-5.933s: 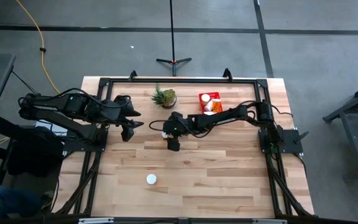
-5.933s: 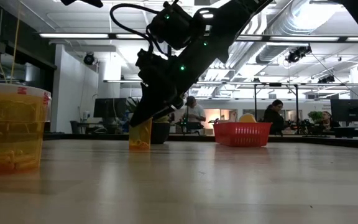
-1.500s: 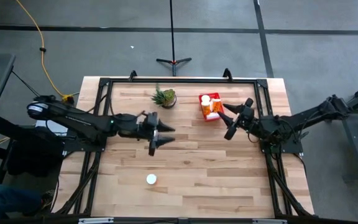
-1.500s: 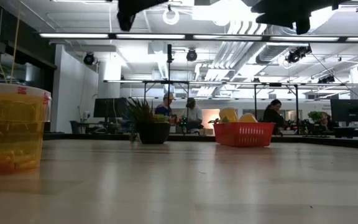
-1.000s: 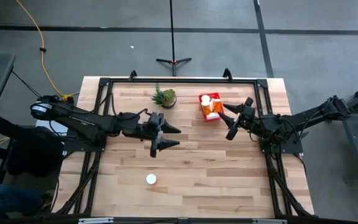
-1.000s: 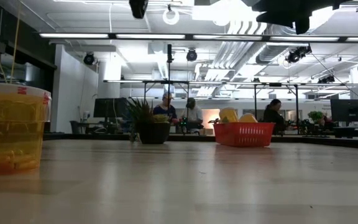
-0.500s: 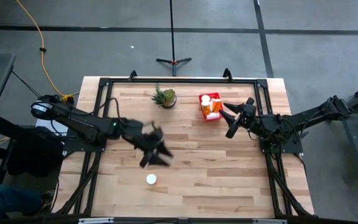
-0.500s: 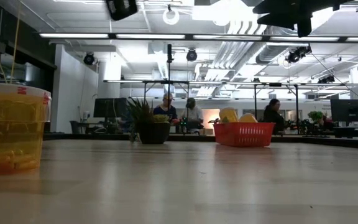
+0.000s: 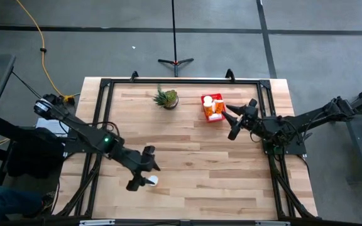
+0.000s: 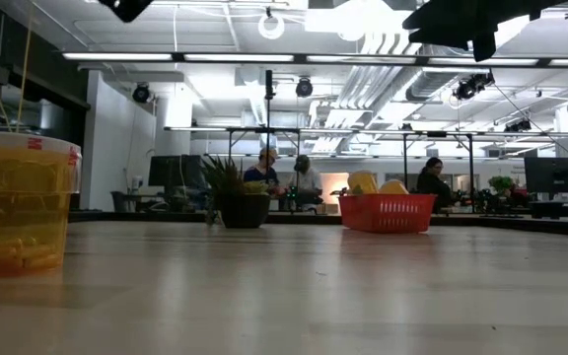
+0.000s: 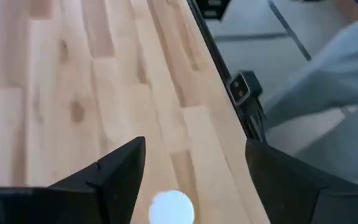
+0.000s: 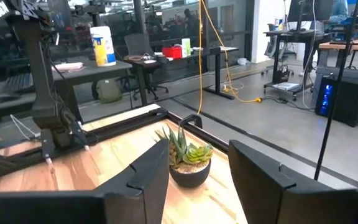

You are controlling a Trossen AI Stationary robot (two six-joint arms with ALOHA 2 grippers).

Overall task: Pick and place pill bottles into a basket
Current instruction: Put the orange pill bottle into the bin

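Note:
One pill bottle (image 9: 153,181), white cap up, stands on its base on the wooden table near the front edge. The low view shows it close at the left as an orange translucent body (image 10: 18,202). My left gripper (image 9: 144,176) hangs open just above it, slanting down. In the left wrist view the white cap (image 11: 171,207) shows between the two fingers, untouched. The red basket (image 9: 211,107) stands at the far right with pill bottles (image 10: 363,182) inside. My right gripper (image 9: 230,121) is open beside the basket, level and holding nothing.
A small green potted plant (image 9: 166,98) stands at the far edge, left of the basket, and also shows in the right wrist view (image 12: 188,158). A black frame rail (image 9: 181,80) runs around the table. People sit at desks in the room behind.
My left gripper has swung from the table's middle toward the near edge and a little left. It has tipped from level to slanting down and now stands over the lone pill bottle. The bottle has not moved.

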